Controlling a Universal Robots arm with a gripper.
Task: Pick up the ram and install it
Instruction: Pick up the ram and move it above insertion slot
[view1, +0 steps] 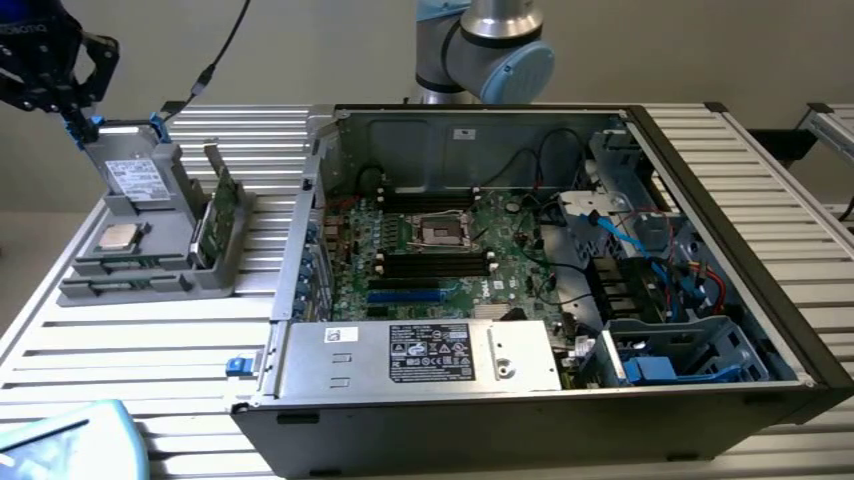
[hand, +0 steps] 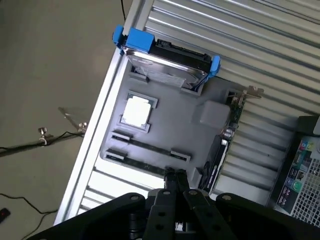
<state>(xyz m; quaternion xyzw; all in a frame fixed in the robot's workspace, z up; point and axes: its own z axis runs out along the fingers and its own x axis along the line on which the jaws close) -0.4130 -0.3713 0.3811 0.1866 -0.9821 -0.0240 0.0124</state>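
Observation:
My gripper (view1: 63, 98) hangs at the exterior view's far left, above the back of a grey parts holder (view1: 134, 280). In the wrist view its black fingers (hand: 175, 181) are pressed together with nothing between them, high over the holder (hand: 175, 125). Two long narrow slots (hand: 146, 145) run across the holder's near part. A thin dark strip shows in them, and I cannot tell whether it is the ram. The open computer case (view1: 534, 260) lies at the right, its green motherboard (view1: 441, 250) showing long black slots (view1: 430, 266).
The holder also carries a hard drive in a blue caddy (hand: 167, 62), a square processor (hand: 136, 111) and an upright green card with a metal bracket (view1: 214, 210). The slatted metal table (view1: 147, 340) ends close beside the holder. Cables and drive cages fill the case's right side (view1: 667, 300).

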